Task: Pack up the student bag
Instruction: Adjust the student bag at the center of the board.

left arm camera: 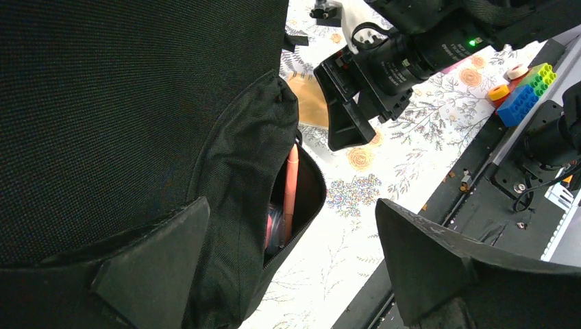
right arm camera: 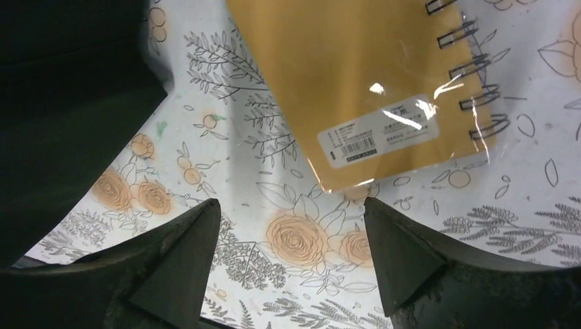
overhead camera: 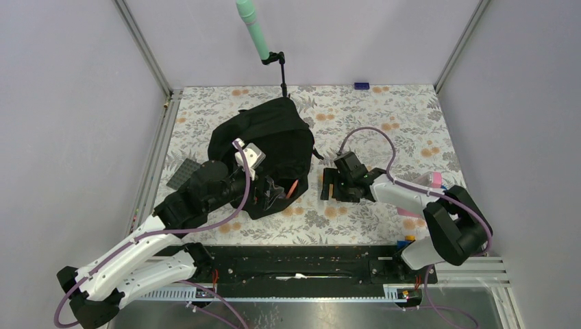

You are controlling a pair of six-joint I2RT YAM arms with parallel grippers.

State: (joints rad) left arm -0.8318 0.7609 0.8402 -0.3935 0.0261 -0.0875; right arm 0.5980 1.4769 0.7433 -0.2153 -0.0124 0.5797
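The black student bag (overhead camera: 264,140) lies mid-table, its front pocket unzipped toward me. In the left wrist view the bag (left arm camera: 123,103) fills the left side, and an orange pen (left arm camera: 291,181) and a pink clear-wrapped item (left arm camera: 274,229) sit inside the pocket. My left gripper (overhead camera: 274,192) (left arm camera: 291,205) is open and empty over the pocket mouth, one finger over the fabric. My right gripper (overhead camera: 327,186) (right arm camera: 291,205) is open and empty, low over the tablecloth just short of a tan spiral notebook (right arm camera: 363,75), with the bag (right arm camera: 68,103) to its left.
A dark grey plate (overhead camera: 183,173) lies left of the bag. Coloured toy bricks (left arm camera: 527,92) and a small round piece (left arm camera: 515,70) sit by the near rail. A pink item (overhead camera: 428,179) lies right, a blue piece (overhead camera: 361,86) at the back. A green microphone stand (overhead camera: 282,72) rises behind the bag.
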